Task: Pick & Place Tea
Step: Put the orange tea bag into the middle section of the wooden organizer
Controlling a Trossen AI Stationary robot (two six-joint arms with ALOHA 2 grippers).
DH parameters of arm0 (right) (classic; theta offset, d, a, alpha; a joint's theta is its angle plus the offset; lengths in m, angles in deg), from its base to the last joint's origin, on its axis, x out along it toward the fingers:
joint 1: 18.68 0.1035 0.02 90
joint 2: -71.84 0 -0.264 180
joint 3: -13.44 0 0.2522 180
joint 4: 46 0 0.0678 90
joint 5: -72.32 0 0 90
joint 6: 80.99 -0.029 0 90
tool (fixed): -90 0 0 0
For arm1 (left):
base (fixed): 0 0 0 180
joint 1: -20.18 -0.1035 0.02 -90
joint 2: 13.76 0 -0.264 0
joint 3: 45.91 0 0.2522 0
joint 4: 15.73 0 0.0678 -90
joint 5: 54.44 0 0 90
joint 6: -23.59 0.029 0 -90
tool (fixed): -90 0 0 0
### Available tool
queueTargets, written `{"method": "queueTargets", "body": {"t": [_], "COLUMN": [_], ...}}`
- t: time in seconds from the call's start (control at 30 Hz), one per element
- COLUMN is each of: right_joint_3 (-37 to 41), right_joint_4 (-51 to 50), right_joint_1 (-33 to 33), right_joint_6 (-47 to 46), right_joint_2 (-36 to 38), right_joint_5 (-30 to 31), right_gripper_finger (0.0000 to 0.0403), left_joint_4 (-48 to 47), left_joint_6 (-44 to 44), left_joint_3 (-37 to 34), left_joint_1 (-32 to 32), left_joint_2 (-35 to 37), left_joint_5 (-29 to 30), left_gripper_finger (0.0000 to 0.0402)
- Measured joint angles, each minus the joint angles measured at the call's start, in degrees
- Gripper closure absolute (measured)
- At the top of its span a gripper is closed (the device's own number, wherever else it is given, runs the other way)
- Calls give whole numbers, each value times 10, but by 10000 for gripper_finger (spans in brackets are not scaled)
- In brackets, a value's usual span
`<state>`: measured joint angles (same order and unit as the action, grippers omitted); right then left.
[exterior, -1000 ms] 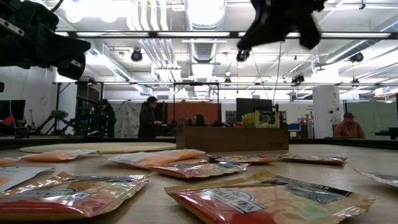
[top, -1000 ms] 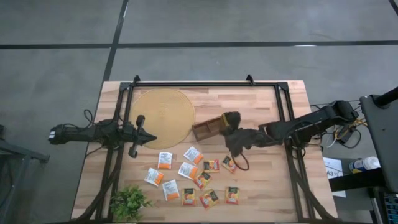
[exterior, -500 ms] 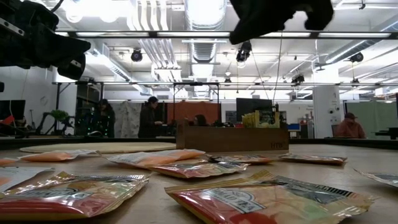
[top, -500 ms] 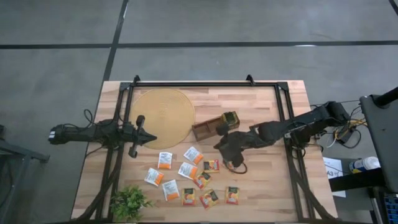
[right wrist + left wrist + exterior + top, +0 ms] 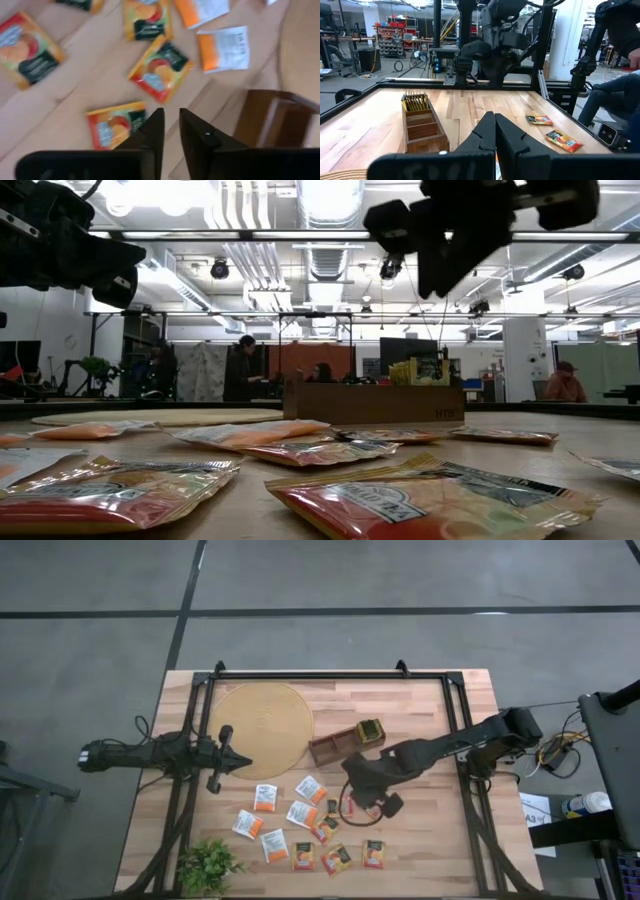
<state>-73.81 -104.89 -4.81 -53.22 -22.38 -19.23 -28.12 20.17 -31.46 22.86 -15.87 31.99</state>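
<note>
Pale wooden planks of the tabletop [image 5: 420,840] carry the tea [image 5: 310,825], a loose scatter of flat square sachets lying toward the near edge, between the small plant [image 5: 207,865] and the right arm. The long wooden tray [image 5: 335,745] sits just beyond them beside the round woven mat [image 5: 262,726], with yellow-green sachets already standing upright in its end compartment.

The right tool [image 5: 169,131] hangs above the scatter, its jaws only a narrow slot apart and empty. Directly ahead of it lies an orange-and-red sachet [image 5: 116,125], with another [image 5: 162,67] a little farther off. The step in hand looks like an approach for the next pick. To do it well, the jaws should probably widen before descending, and the tool should come straight down over one edge of a single sachet lying apart from its neighbours, so only one is pinched.

The left tool [image 5: 495,132] waits at the left side of the tabletop, its jaws pressed together and holding nothing.

The sachets look thin, glossy and slightly puffed: some orange and red with dark green panels, some white with an orange patch [image 5: 223,48]. They are likely to slide on the wood if nudged.
</note>
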Motion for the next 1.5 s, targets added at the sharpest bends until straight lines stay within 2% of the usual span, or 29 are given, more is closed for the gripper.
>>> {"method": "queueTargets", "body": {"t": [0.37, 0.53, 0.9, 1.5], "right_joint_3": [63, 72, 75, 73], "right_joint_4": [3, 14, 32, 73], "right_joint_1": [0, 2, 1, -13], "right_joint_6": [30, 60, 92, 104], "right_joint_2": [10, -8, -98, -126], "right_joint_5": [1, 1, 17, 28], "right_gripper_finger": [229, 201, 193, 193], "left_joint_4": [0, 0, 0, 0], "left_joint_6": [0, 0, 0, 0], "left_joint_3": [0, 0, 0, 0], "left_joint_1": [0, 0, 0, 0], "left_joint_2": [0, 0, -1, -4], "left_joint_5": [0, 0, 0, 0], "left_gripper_finger": [401, 401, 401, 401]}}
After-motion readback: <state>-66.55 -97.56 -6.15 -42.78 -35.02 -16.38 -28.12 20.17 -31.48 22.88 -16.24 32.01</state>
